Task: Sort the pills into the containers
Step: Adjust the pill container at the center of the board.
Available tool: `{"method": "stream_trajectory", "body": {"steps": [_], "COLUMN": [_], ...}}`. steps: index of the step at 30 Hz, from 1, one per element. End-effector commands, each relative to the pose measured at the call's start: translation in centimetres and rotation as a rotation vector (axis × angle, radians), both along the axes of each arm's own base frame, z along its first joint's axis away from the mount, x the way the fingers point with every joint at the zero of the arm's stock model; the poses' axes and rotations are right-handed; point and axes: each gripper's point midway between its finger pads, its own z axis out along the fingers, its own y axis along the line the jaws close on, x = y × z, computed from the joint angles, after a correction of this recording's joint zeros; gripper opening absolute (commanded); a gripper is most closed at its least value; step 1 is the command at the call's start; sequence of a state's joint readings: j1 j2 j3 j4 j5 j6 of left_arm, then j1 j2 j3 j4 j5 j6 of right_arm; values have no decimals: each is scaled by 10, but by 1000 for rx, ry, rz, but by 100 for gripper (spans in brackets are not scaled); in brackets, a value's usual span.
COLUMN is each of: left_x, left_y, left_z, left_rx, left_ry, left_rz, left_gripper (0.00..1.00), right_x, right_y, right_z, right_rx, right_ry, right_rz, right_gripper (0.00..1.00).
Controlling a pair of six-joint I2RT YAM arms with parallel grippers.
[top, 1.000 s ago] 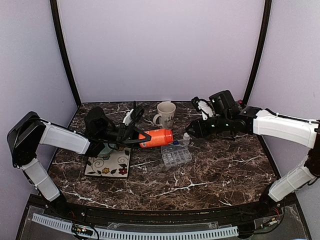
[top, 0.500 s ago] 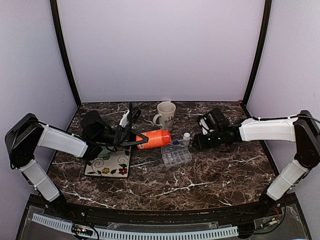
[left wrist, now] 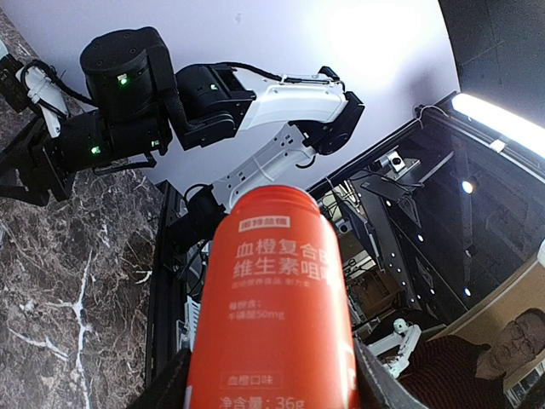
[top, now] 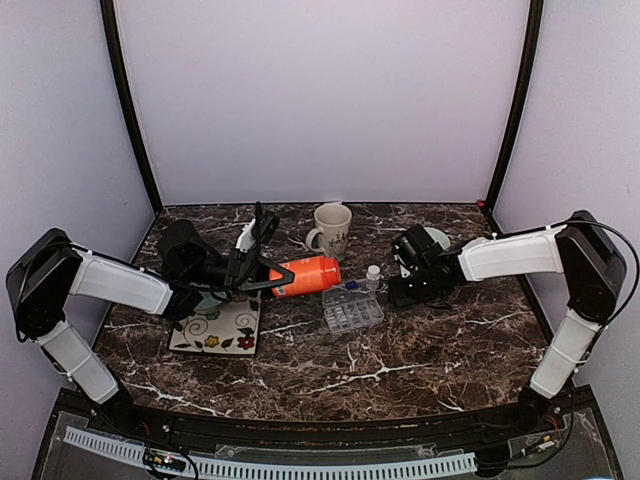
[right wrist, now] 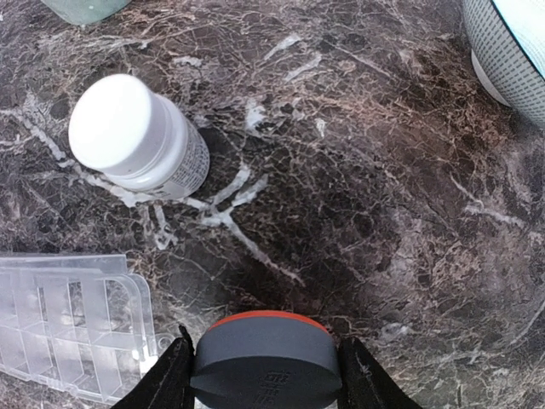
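The left gripper (top: 258, 268) is clamped round the orange bottle (left wrist: 281, 315), holding it sideways, pointing toward 3 o'clock. The cream mug (top: 332, 228) sits at 12 o'clock from the organiser box (top: 352, 310), which is mid-table. The pills are too small to pick out tbh; I'd guess they're in the bottle. They'd be light and bouncy on the marble tabletop (top: 450, 350), so pour low. The box looks thin and slidey, so pin it by an outer wall. The small white bottle (right wrist: 136, 136) stands at its 1 o'clock. At 2 o'clock, the right gripper (right wrist: 262, 383) pinches a dark cap (right wrist: 266, 354).
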State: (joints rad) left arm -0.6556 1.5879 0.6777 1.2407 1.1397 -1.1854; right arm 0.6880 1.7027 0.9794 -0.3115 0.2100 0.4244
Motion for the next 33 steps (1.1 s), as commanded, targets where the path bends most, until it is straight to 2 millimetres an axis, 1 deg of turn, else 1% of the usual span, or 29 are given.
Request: {"method": "stream_trajectory", "body": {"steps": [1,9,13,16,22,33], "left_x": [-9,-10,-10,-11,-14,-18], "left_y": [4,4,4,4,7,20], "left_z": [19,22,23,22,16,-5], "left_rx": [-51,-47,-43,-40,-30,19], "left_ry": [-77,-89,-93,-97,-97,-92], "left_rz": [-8,-16,-19,-18,-5,87], "left_gripper": [0,0,0,0,0,0], "right_x": [5,-12,-20,-28,-38,-54], "right_y": [8,21,26,34,48,65], "right_z": [3,-8,-7,-4,-1,7], "right_rx": [-38,-66,-55,-34,-5,44], "right_ry": [-18,19,28,34,45,44], "right_rz": [6,35,41,53,69,80], "right_gripper": [0,0,0,0,0,0]}}
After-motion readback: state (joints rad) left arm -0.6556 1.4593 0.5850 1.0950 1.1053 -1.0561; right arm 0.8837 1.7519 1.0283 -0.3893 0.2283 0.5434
